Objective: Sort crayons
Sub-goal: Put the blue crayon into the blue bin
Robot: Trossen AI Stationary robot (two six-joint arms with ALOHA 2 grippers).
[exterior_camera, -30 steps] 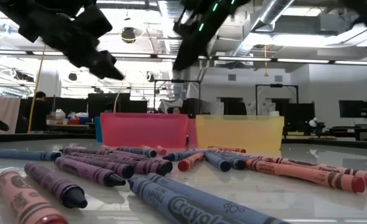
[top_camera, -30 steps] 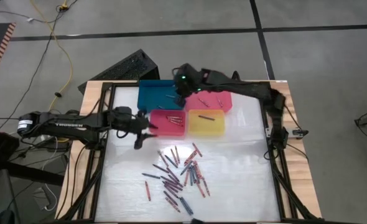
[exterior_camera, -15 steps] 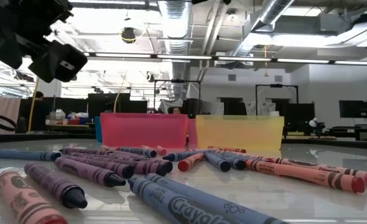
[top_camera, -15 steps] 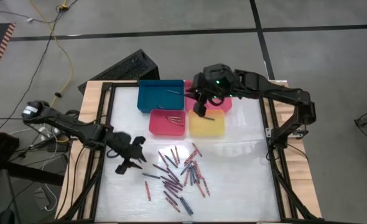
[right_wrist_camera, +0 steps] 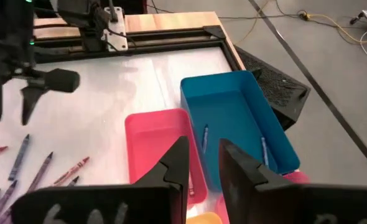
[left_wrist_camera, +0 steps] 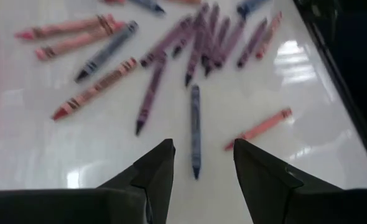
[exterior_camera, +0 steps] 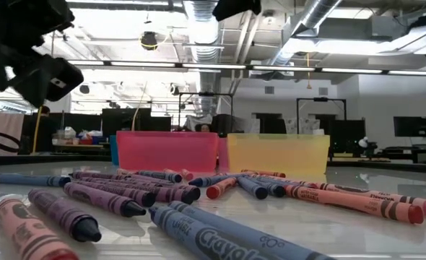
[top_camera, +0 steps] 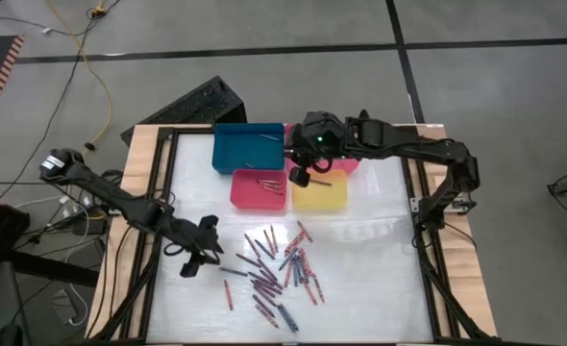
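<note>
Several crayons (top_camera: 274, 269), red, pink, purple and blue, lie scattered flat on the white table top; they also show in the low view (exterior_camera: 162, 193). My left gripper (top_camera: 205, 254) hangs open and empty above the table just left of the pile. In its wrist view (left_wrist_camera: 199, 155), a blue crayon (left_wrist_camera: 195, 130) lies ahead of its fingertips, untouched. My right gripper (top_camera: 298, 176) is open and empty, held high above the gap between the red tray (top_camera: 258, 189) and the yellow tray (top_camera: 319, 189). It also shows in its wrist view (right_wrist_camera: 202, 163).
A blue tray (top_camera: 248, 146) at the far side holds two blue crayons (right_wrist_camera: 263, 149). The red tray holds a few crayons. A pink tray (top_camera: 349, 160) lies partly under my right arm. A black frame (top_camera: 159, 192) borders the table. A black, box-like block lies beyond the far edge.
My left gripper has gone from beside the red tray toward the table's near edge and now hangs left of the crayon pile. My right gripper has come from over the far trays toward the near edge and now hangs over the red and yellow trays.
</note>
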